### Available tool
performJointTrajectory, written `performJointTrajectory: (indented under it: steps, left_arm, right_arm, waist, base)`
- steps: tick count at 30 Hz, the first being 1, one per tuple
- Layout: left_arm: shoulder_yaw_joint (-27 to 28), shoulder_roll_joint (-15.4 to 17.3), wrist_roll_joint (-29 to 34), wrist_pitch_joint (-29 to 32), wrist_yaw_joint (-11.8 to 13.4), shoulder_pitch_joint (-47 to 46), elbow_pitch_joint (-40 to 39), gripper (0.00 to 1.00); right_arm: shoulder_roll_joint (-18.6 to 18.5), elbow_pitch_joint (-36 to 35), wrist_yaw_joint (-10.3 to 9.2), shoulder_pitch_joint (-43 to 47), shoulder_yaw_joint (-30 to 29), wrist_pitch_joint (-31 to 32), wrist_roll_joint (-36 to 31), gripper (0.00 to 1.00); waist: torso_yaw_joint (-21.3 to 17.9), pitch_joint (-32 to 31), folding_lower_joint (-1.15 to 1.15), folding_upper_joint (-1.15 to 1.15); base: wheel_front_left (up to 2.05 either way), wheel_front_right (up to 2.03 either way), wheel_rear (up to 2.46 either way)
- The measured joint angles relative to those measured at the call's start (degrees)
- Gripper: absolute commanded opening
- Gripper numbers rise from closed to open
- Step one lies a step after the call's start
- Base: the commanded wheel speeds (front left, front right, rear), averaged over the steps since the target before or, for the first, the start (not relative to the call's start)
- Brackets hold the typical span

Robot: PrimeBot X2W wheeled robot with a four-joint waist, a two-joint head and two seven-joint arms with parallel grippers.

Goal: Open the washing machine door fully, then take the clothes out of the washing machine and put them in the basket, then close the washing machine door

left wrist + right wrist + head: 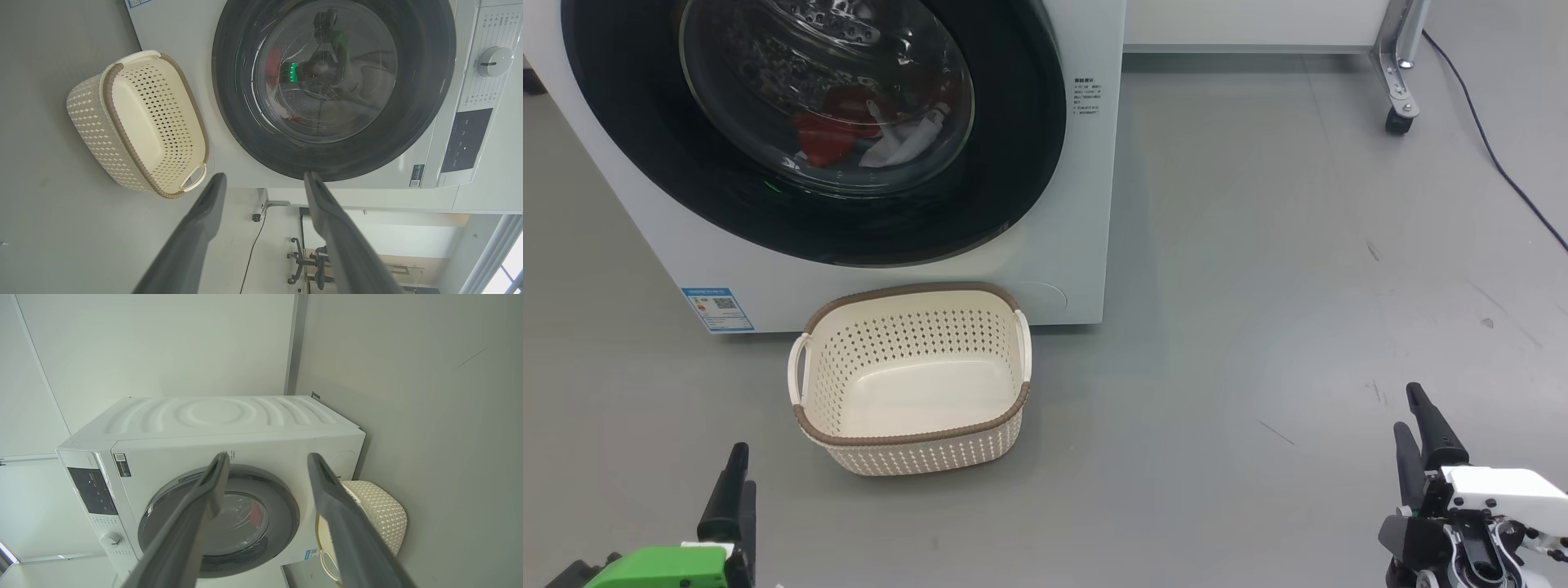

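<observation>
Nearest the robot, the left gripper (264,177) and the right gripper (1408,408) both hung low over the grey floor with fingers spread wide and nothing between them: two grippers, both released. Ahead of them sat one basket (907,438), empty, upright on the floor and just in front of the foot of the one washing machine (1086,229). Above it the single washing machine door (1013,163) appeared to lie shut against the white front. Farthest in, behind the glass bowl, the clothes (837,131) lay low in the drum as a red heap with a white patch; how many garments made it up could not be counted through the reflections. By this layout the first step, opening the door, was not yet started. The next move likely called for one gripper to rise from the floor to the door's black rim and find a catch or edge to pull, none of which showed clearly.
</observation>
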Motion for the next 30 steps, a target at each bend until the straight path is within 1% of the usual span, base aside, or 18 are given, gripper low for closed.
performJointTrajectory:
  steps: [5, 9, 12, 23, 28, 30]
  left_arm:
    - [-0.6, 0.0, 0.0, -1.1, 0.0, 0.0, -0.6, 1.00]
    - [-0.6, 0.1, 2.6, -1.8, 0.0, 0.0, -1.8, 1.00]
    - [-0.7, 0.1, 3.0, -2.5, 0.0, 0.0, -2.3, 1.00]
    - [-0.7, 0.1, 3.6, -4.8, 0.0, 0.0, -5.2, 1.00]
    - [-0.8, 0.1, 4.0, -5.9, 0.0, 0.0, -6.9, 1.00]
    - [-0.8, 0.2, 4.8, -6.1, 0.0, 0.0, -7.7, 1.00]
  right_arm:
    - [0.0, -1.2, 0.00, 0.0, 0.5, -1.0, -0.2, 1.00]
    - [-0.1, -1.9, 0.00, 0.1, 0.6, -1.8, -1.0, 1.00]
    - [-0.1, -2.5, 0.00, 0.3, 0.8, -2.6, -1.3, 1.00]
    - [-0.3, -4.6, 0.01, 0.3, 0.8, -5.2, -4.9, 1.00]
    - [-0.4, -5.9, 0.01, 0.3, 0.8, -6.4, -5.5, 1.00]
    - [-0.4, -6.4, 0.01, 0.3, 0.5, -6.6, -7.1, 1.00]
  waist:
    - [0.2, -0.1, 0.00, 0.00]
    - [0.3, -0.1, 0.00, 0.00]
    - [0.4, -0.2, 0.00, 0.00]
    - [0.8, -0.5, 0.00, 0.00]
    - [1.0, -0.7, 0.00, 0.00]
    - [1.1, -0.8, 0.00, 0.00]
  base:
    - [0.00, 0.00, 0.00]
    - [0.00, 0.00, 0.00]
    - [0.00, 0.00, 0.00]
    - [0.00, 0.00, 0.00]
    - [0.00, 0.00, 0.00]
    - [0.00, 0.00, 0.00]
